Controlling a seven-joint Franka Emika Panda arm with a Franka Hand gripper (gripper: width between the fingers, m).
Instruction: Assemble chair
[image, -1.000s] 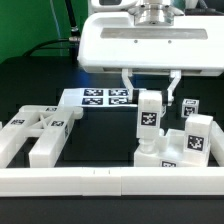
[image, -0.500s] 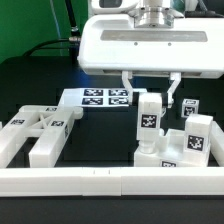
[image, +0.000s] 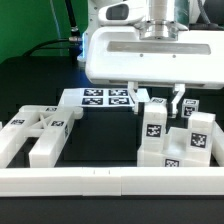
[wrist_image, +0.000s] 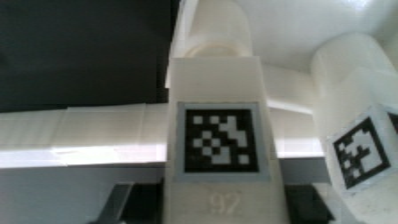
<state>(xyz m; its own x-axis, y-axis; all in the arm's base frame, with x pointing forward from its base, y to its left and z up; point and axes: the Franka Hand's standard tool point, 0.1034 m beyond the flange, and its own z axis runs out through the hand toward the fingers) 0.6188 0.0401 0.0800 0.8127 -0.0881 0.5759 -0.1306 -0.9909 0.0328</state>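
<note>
I see the gripper (image: 158, 97) closed narrowly on the top of an upright leg bar (image: 154, 128), with one finger on each side of it. The bar stands among chair parts (image: 160, 162) at the exterior view's right, just beside a tagged block (image: 198, 135). Other parts (image: 35, 130) lie flat at the left, and the marker board (image: 100, 97) is behind them.

Locate the chair's glossy white parts in two groups. Toward the exterior view's left, the flat parts (image: 40, 132), bars and slabs, lie touching one another with their tags facing up. Toward the exterior view's right, the upright bar (image: 153, 125) stands on the low block (image: 160, 165), its black-and-white tag facing the camera. The tagged block (image: 198, 135) stands just beside it.
</note>
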